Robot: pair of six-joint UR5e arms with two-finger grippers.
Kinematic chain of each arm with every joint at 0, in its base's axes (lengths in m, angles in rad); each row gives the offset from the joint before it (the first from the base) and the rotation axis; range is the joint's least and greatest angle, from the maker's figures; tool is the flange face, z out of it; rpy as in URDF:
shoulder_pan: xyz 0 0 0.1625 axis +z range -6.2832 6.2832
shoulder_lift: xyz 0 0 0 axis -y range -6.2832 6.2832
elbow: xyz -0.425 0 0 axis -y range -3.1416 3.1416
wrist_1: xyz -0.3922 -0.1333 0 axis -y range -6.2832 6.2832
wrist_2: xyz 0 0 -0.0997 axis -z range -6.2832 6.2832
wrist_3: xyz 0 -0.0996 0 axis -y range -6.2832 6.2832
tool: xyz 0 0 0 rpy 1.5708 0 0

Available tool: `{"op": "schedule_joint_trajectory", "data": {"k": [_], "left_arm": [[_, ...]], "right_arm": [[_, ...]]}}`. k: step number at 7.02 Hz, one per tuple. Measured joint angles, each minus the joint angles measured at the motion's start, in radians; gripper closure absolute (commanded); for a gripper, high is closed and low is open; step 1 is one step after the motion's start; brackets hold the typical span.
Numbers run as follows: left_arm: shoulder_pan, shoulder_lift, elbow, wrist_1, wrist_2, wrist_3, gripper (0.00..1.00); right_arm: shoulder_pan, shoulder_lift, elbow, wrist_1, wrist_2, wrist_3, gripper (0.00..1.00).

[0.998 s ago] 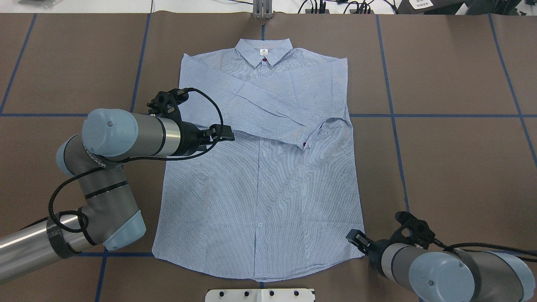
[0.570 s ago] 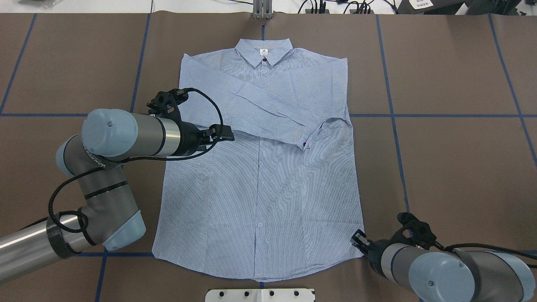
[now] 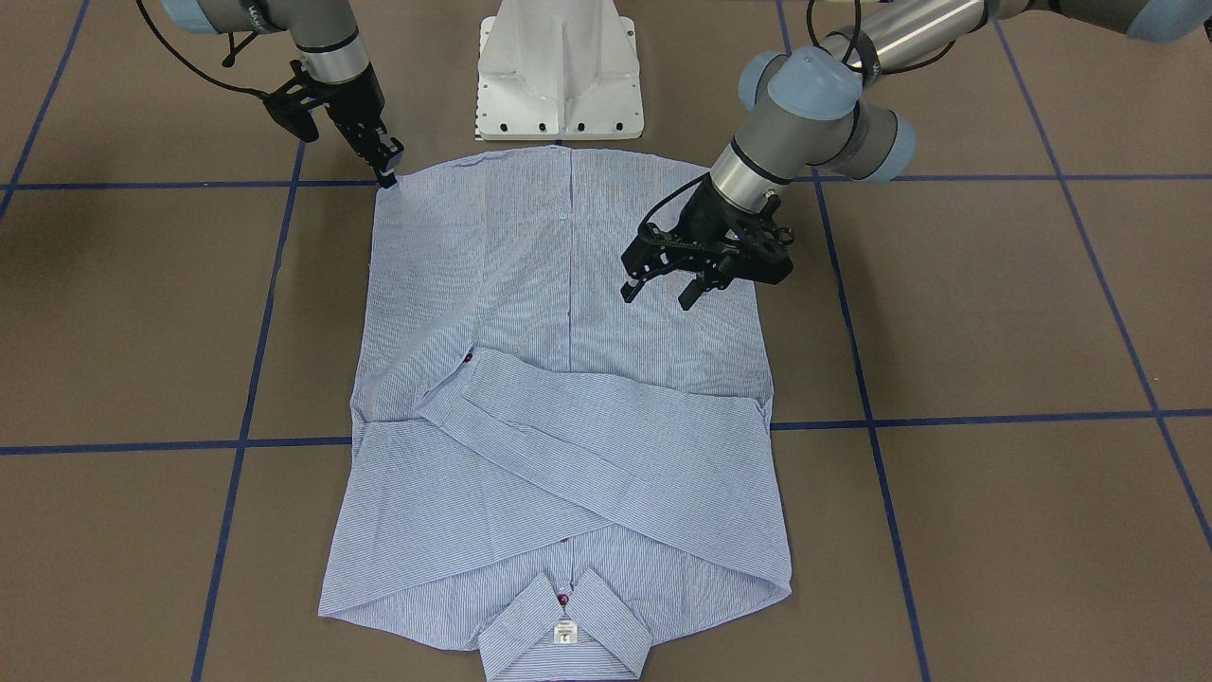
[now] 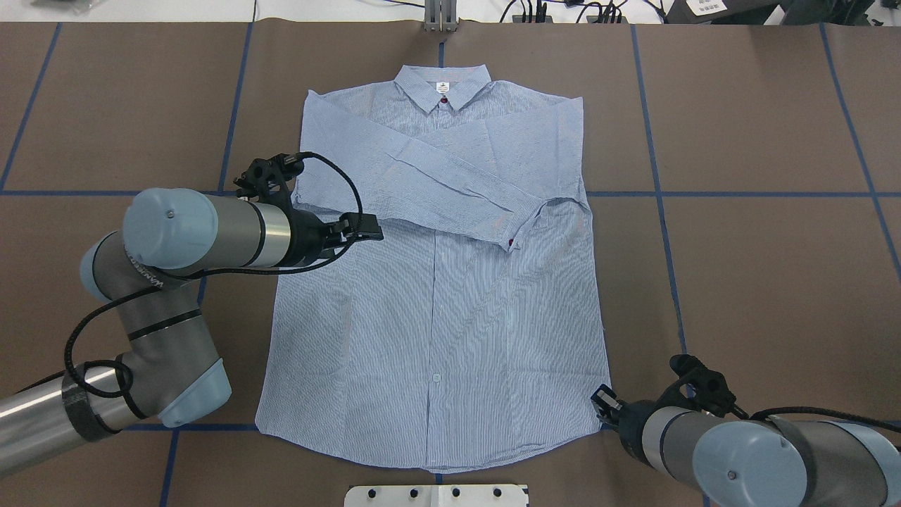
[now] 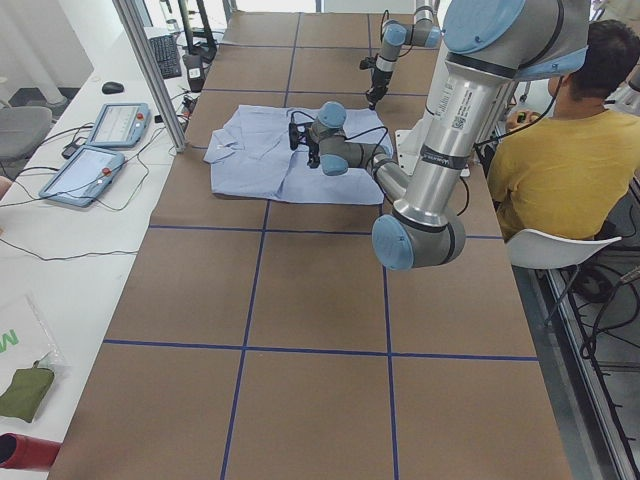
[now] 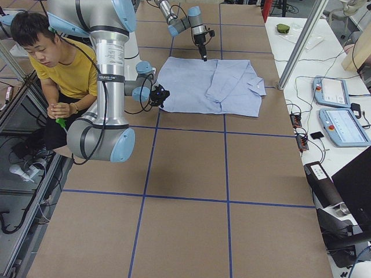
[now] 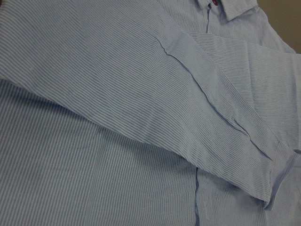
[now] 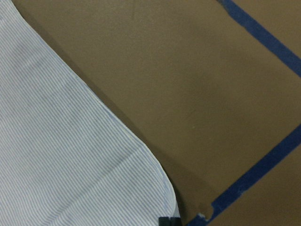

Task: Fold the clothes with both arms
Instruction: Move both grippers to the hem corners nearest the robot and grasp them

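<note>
The light-blue striped shirt (image 4: 436, 310) lies flat and front-up on the brown table, collar (image 4: 442, 88) at the far side. Both sleeves are folded across the chest, and one cuff (image 4: 517, 229) rests near the middle. My left gripper (image 4: 373, 229) hovers open above the shirt's left side, just below the folded sleeve (image 7: 188, 108); in the front-facing view its two fingers (image 3: 632, 289) stand apart. My right gripper (image 4: 602, 403) is down at the near right hem corner (image 8: 160, 193), shut with the cloth running up to its fingertips (image 8: 169, 220).
Blue tape lines (image 4: 658, 193) divide the brown table cover. The white pedestal base (image 3: 559, 76) stands by the shirt's hem. A person in a yellow top (image 5: 560, 150) sits behind the robot. Tablets (image 5: 100, 150) lie on the side bench beyond the collar end.
The right gripper's fingers, open a second ago, have closed at the hem corner. The left arm has drawn back slightly to the left, its gripper still open over the shirt.
</note>
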Motion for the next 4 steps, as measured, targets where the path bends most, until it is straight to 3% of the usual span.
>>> {"op": "schedule_joint_trajectory", "data": {"k": [3,4], "left_arm": [[0.052,0.134,-0.132,0.029,0.015,-0.058,0.01],[0.106,0.162,-0.184,0.122,0.052,-0.084,0.02]], "right_arm": [[0.001,-0.006,0.014,0.0,0.001,-0.001,1.0],[0.002,-0.013,0.02,0.0,0.002,-0.001,1.0]]}}
